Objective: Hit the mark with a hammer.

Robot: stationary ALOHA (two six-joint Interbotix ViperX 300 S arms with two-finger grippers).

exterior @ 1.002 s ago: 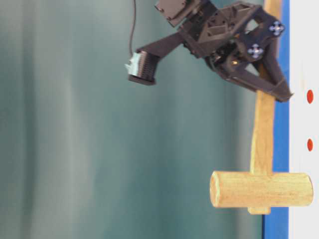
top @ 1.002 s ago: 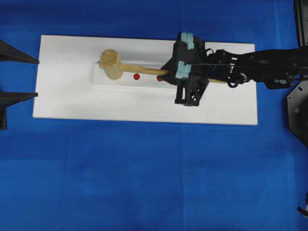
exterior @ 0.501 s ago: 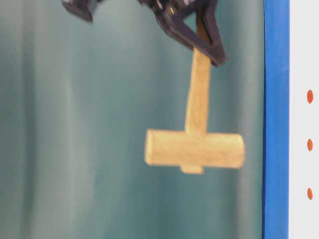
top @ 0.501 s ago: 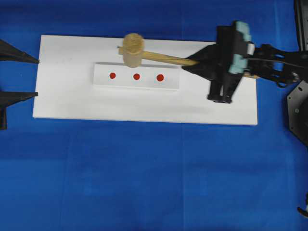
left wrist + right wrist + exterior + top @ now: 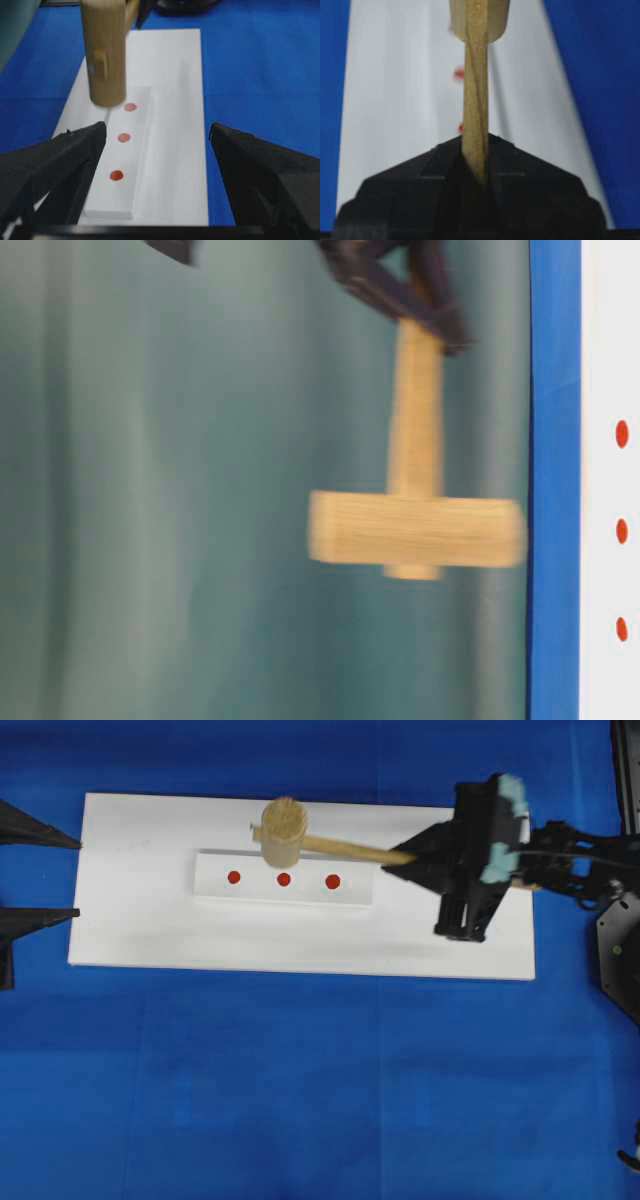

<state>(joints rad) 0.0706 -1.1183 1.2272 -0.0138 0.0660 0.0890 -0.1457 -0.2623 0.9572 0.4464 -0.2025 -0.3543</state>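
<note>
Right tool (image 5: 476, 172) clamps hammer (image 5: 476, 100) handle.

- Overhead view: bright, even light; soft shadow along the near edge of the white board (image 5: 300, 935).
- Table-level view: hammer (image 5: 415, 530) smeared by motion blur, right gripper (image 5: 400, 285) too.
- Left wrist view: hammer head soft, left gripper (image 5: 157, 150) fingers dark and out of focus.
- Right wrist view: red marks (image 5: 459, 75) blurred; handle fairly sharp.

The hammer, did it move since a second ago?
Yes. The hammer has lifted off the white strip with red dots and its head now hangs above it, held by the right end effector.
</note>
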